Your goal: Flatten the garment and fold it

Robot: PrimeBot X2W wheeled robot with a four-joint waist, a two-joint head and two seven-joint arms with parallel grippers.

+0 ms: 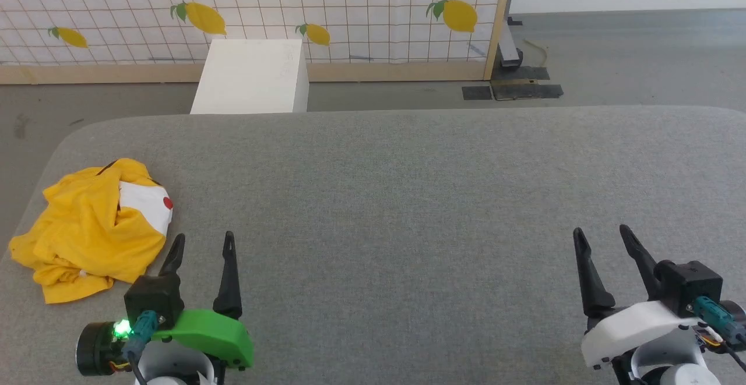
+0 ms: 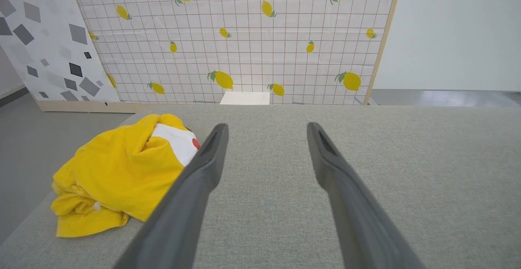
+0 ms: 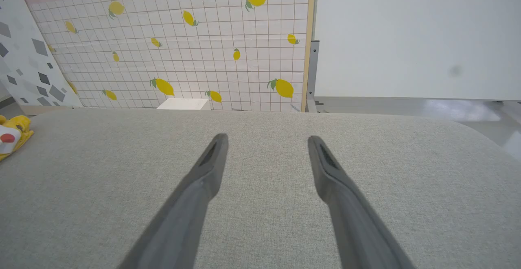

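Note:
The garment is a bright yellow T-shirt lying crumpled in a heap near the left edge of the grey table, a white patch with a red dot showing on top. My left gripper stands open just right of the heap, not touching it. In the left wrist view the garment lies left of the open left gripper. My right gripper is open at the lower right over bare cloth. In the right wrist view a corner of the garment shows at the far left, well away from the right gripper.
A white box stands on the floor behind the table's far edge. Behind it runs a lemon-print grid panel in a wooden frame. The table's left corner is rounded close to the heap.

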